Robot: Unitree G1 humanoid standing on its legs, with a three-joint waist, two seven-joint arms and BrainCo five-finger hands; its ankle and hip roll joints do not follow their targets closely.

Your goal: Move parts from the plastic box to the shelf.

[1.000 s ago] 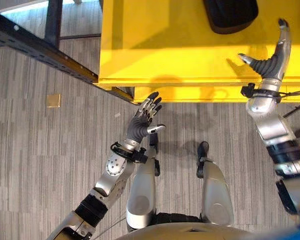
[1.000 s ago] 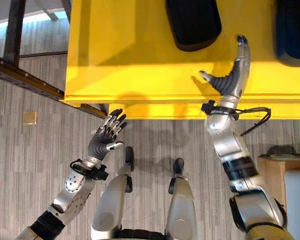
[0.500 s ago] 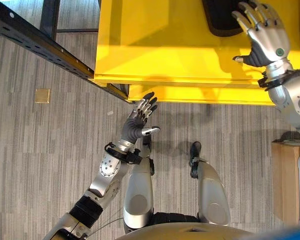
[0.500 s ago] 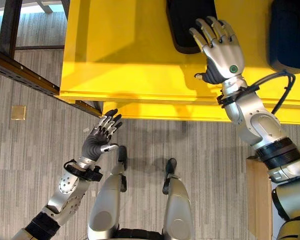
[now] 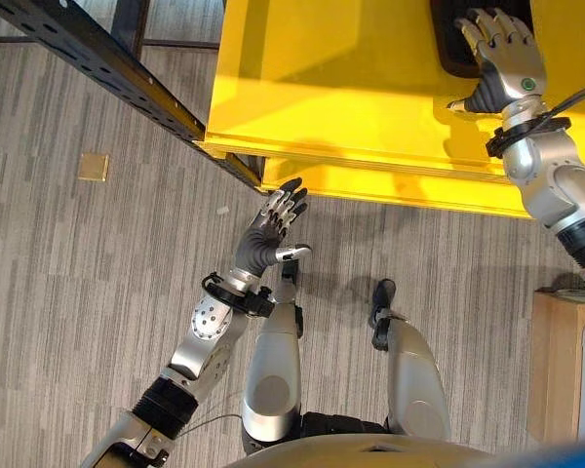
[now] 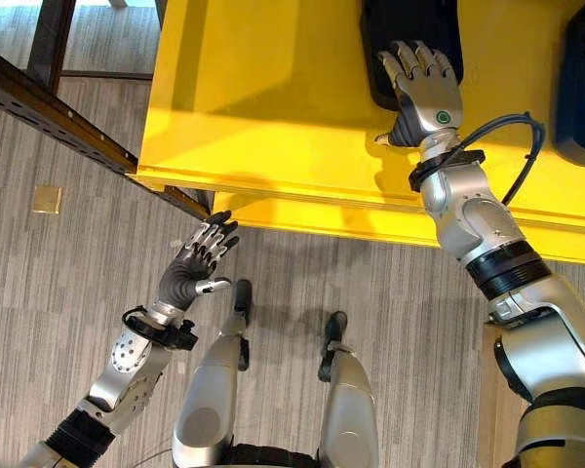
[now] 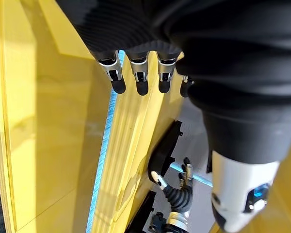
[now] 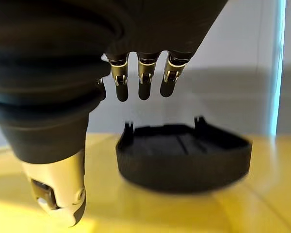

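We see the yellow bench w/ a black part lying on it. Our right hand hovers over the part's near edge, fingers straight and spread, gripping nothing. Left hand is low over the floor, fingers relaxed, empty.

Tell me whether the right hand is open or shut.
Open. The right hand hangs over the black part on the yellow box, fingers straight, gripping nothing.
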